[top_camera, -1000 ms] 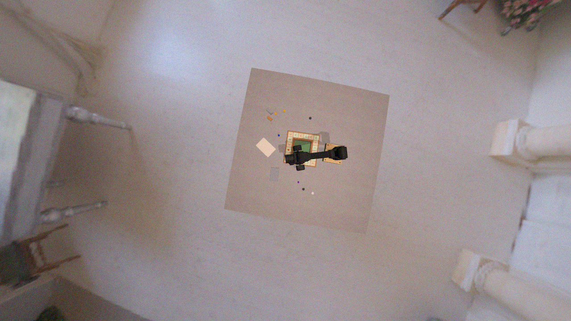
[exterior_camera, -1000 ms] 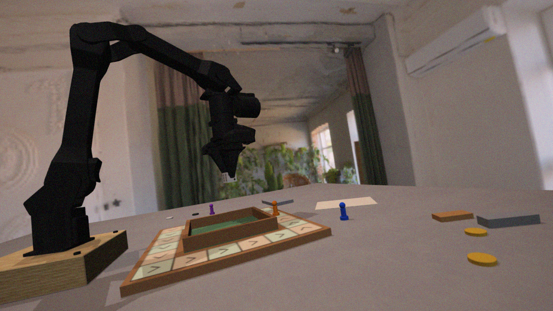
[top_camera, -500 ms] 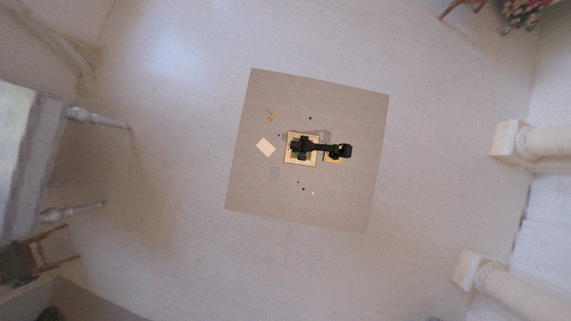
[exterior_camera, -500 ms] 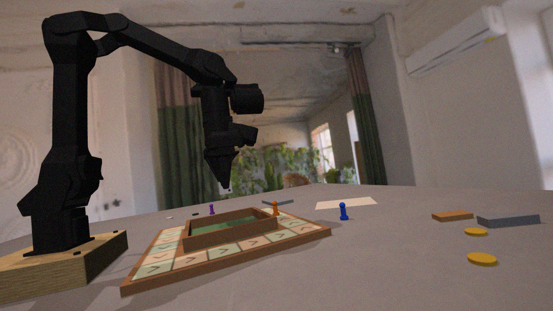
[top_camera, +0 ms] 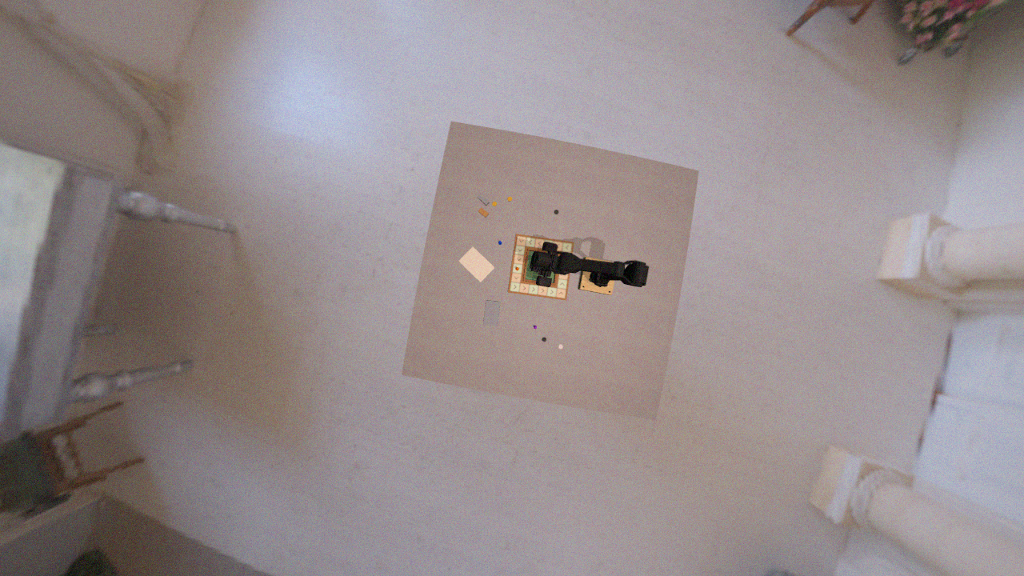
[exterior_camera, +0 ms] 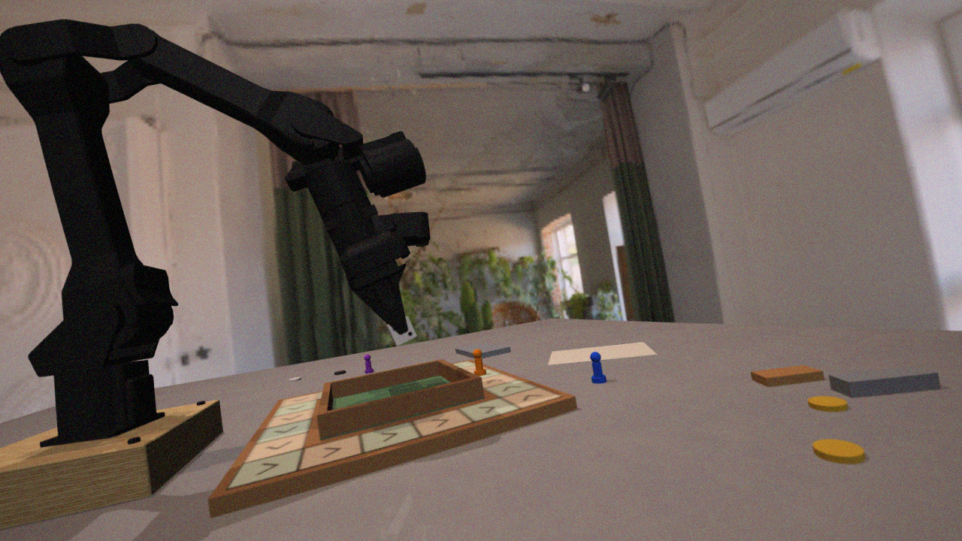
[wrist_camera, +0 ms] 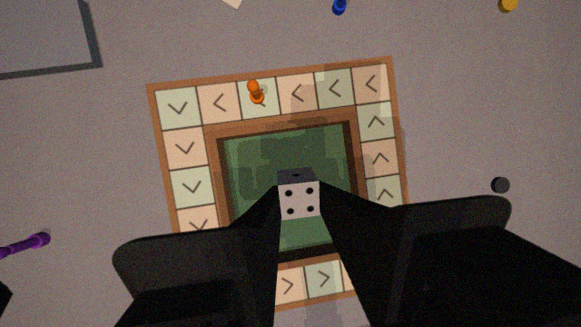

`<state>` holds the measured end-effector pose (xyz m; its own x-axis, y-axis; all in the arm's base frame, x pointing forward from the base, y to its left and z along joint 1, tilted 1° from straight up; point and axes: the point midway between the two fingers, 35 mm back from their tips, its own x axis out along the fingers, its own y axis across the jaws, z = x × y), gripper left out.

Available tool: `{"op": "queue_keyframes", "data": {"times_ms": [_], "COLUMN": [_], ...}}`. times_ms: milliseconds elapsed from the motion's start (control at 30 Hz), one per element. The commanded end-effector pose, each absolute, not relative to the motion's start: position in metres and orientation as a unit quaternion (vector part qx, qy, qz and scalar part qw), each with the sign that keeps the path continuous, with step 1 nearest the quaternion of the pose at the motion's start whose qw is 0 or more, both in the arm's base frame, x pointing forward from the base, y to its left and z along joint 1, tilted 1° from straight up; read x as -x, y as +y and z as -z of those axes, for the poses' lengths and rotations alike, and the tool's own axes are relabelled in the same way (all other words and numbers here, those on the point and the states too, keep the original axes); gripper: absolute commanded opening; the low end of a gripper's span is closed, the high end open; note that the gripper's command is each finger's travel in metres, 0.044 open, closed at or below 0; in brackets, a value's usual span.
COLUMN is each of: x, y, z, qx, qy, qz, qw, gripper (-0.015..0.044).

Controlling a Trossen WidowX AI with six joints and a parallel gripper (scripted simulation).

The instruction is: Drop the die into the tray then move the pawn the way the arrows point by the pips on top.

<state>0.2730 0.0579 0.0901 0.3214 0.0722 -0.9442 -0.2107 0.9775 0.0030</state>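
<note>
My gripper (wrist_camera: 297, 189) (exterior_camera: 403, 330) is shut on the white die (wrist_camera: 300, 200) (exterior_camera: 404, 332) and holds it in the air above the dice tray. In the wrist view four pips show on the face towards the camera and one on the darker face. The green-floored tray (wrist_camera: 290, 145) (exterior_camera: 397, 417) is in the middle of the board (wrist_camera: 272, 74) (exterior_camera: 397, 463). The orange pawn (wrist_camera: 255, 92) (exterior_camera: 478, 362) (top_camera: 517, 268) stands upright on a pale green square, the third from the board's upper left corner in the wrist view. The fingers hide part of the board.
A blue pawn (exterior_camera: 596, 368) (wrist_camera: 339, 6) and a purple pawn (exterior_camera: 367, 364) (wrist_camera: 27, 244) stand off the board. A cream sheet (top_camera: 476, 264), a grey tray-like object (top_camera: 491, 313), an orange block (exterior_camera: 787, 375), yellow discs (exterior_camera: 838, 451) and a dark disc (wrist_camera: 500, 184) lie around it.
</note>
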Motion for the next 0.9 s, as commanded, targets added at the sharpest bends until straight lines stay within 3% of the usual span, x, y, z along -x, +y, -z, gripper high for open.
{"op": "queue_keyframes", "data": {"times_ms": [0,433,867], "x": [-0.273,-0.275,-0.242], "y": [0.058,0.058,0.050], "z": [-0.088,-0.087,-0.124], "qx": [0.052,0.031,0.031], "qy": [0.523,0.337,0.335], "qz": [-0.090,-0.100,-0.100], "qw": [0.846,0.936,0.936], "gripper": [0.0000,0.0000,0.0000]}}
